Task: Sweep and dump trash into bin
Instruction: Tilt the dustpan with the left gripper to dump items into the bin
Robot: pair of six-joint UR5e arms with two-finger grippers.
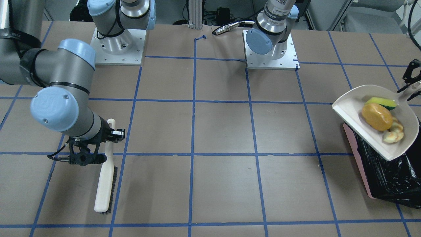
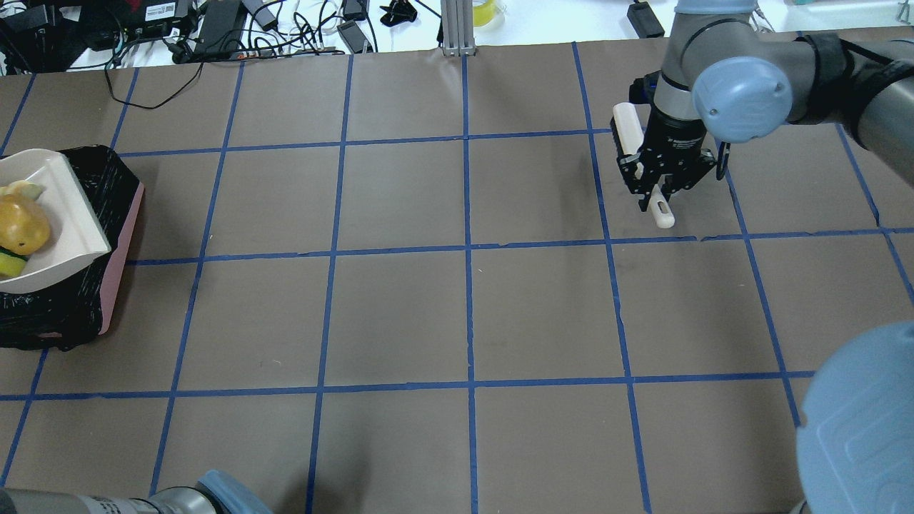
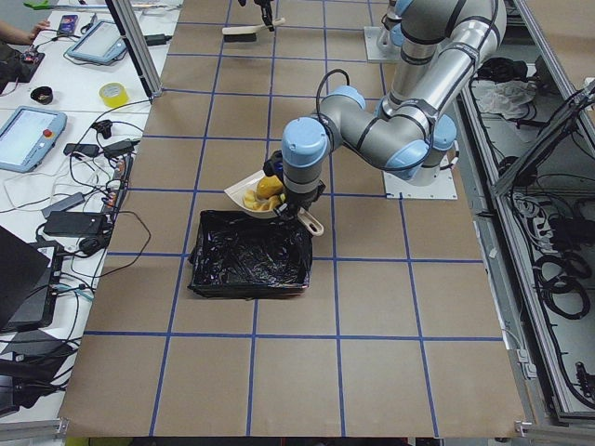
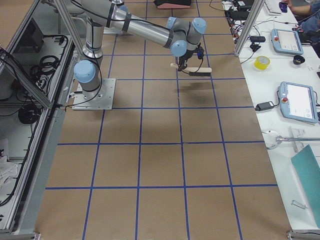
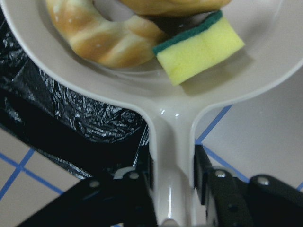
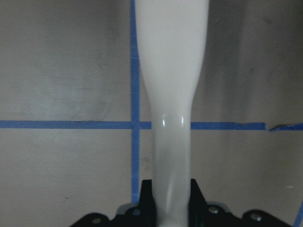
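Three trash pieces, a golden-brown potato-like lump (image 1: 377,116), tan croissant-like pastry (image 1: 393,134) and green-backed yellow sponge (image 1: 381,102), lie just ahead of the left gripper (image 5: 174,170), whose fingers pinch the cream-white plastic dustpan (image 1: 348,110) over the black-lined pink bin (image 1: 388,177) for tipping. The right gripper (image 6: 170,194) pinches the cream brush (image 1: 105,177), well apart.

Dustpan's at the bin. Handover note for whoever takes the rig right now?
Left gripper: shut on the dustpan handle, holding it tilted above the bin.
Right gripper: shut on the brush handle, at the far end of the table from the bin.
Trash: potato, croissant and sponge all lie in the dustpan; none visible in the bin.
Done: sweeping.
Left: tip the dustpan further to dump all three, then probably set both tools down.
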